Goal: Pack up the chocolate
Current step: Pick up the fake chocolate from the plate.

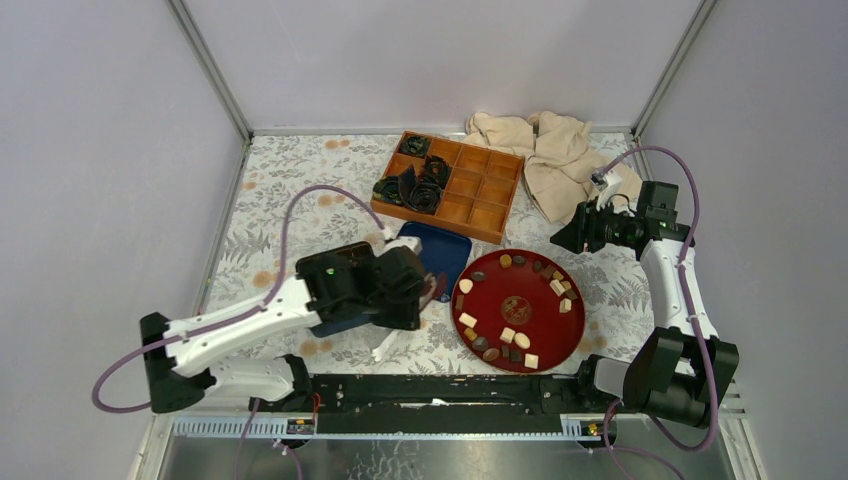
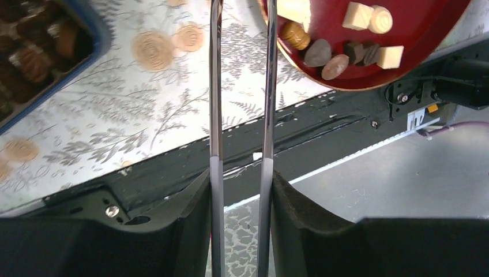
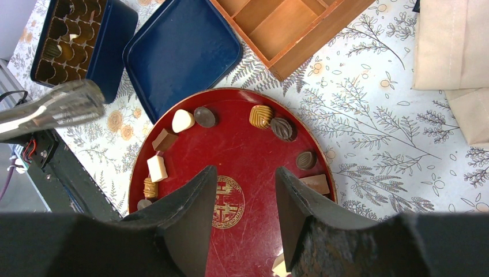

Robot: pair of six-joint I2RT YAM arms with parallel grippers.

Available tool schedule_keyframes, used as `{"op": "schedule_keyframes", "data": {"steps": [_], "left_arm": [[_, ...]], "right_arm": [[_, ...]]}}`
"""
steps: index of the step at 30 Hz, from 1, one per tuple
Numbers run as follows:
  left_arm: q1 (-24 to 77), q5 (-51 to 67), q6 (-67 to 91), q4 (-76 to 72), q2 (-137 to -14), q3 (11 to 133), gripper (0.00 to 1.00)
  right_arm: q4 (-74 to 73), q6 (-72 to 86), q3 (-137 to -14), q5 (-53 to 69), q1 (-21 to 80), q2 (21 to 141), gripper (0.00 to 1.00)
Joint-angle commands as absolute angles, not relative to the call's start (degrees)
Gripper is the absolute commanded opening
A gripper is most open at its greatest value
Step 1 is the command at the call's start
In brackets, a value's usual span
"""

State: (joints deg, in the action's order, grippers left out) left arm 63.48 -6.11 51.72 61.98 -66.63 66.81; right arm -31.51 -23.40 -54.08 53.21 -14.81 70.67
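The chocolate (image 1: 508, 335) lies as several small dark, mid-brown and cream pieces round the rim of a red round plate (image 1: 520, 300). The same chocolate (image 3: 260, 115) shows in the right wrist view on the plate (image 3: 242, 144). My left gripper (image 1: 425, 295) is just left of the plate, shut on metal tongs (image 2: 216, 115). The tongs' two blades run up between its fingers (image 2: 196, 202) and out of the top of that view. The tongs (image 3: 57, 104) reach toward the plate's left edge. My right gripper (image 3: 244, 170) hangs open just off the plate's back right edge with nothing between its fingers.
A blue box (image 3: 109, 52) with a brown cupped insert sits left of the plate, partly under the left arm. Its blue lid (image 1: 445, 250) lies beside it. Behind stands a wooden compartment box (image 1: 480, 190) with black paper cups (image 1: 415, 185). A beige cloth (image 1: 550, 150) lies back right.
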Motion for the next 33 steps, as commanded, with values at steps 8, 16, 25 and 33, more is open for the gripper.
{"op": "schedule_keyframes", "data": {"steps": [8,16,25,33], "left_arm": [[70.39,2.95,44.52,44.17,-81.95,74.11,0.42],[75.22,1.81,43.59,46.41,-90.65,79.64,0.43],[77.90,-4.03,42.92,53.17,-97.02,85.30,0.44],[78.64,-5.14,42.30,54.86,-99.69,86.87,0.44]], "right_arm": [[-32.36,-24.35,-54.32,54.38,-15.21,70.93,0.49],[-32.43,-24.42,-54.32,54.50,-15.21,70.93,0.49],[-32.44,-24.42,-54.32,54.36,-15.21,70.93,0.49],[-32.43,-24.49,-54.32,54.37,-15.21,71.11,0.49]]}}
